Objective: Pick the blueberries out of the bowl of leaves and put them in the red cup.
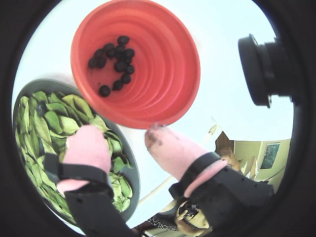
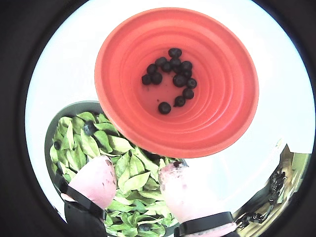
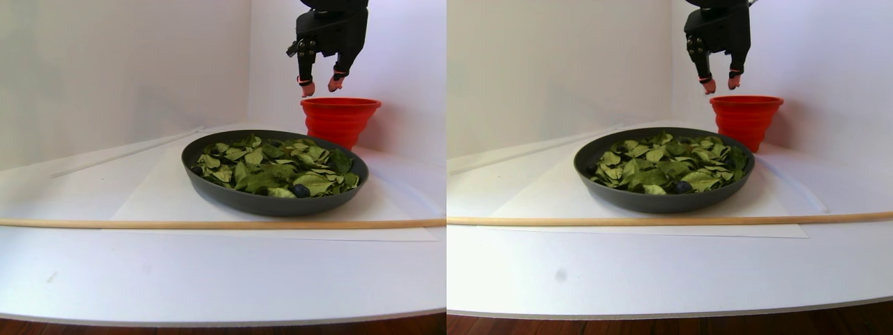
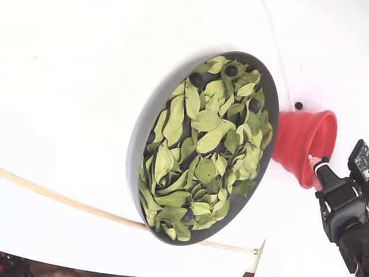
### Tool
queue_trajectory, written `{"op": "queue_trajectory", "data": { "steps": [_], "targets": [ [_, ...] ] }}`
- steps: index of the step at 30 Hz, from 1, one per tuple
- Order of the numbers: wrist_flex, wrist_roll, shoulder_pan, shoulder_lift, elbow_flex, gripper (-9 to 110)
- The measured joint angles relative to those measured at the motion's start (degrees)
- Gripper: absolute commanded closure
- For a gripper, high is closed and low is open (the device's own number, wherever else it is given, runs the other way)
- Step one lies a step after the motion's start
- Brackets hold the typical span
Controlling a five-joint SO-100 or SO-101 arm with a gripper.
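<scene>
Your arm hangs high, pointing down; the gripper (image 3: 320, 86) is spread apart, empty, above the red cup (image 2: 197, 98) holding blueberries (image 2: 170, 79). The bowl (image 2: 74, 107) of leaves (image 2: 128, 177) sits at seven o'clock.

- My table (image 3: 209, 272) is white, brightly and evenly lit.
- Plain white walls (image 3: 118, 70) meet in a corner at 12 o'clock.
- A thin wooden rod (image 3: 209, 224) crosses the tabletop before me.
</scene>
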Motion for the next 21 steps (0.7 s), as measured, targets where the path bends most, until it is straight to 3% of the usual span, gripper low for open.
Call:
{"op": "queue_trajectory", "data": {
  "steps": [21],
  "targets": [
    [5.6,0.3,-2.3,4.7,3.5,85]
  ]
}}
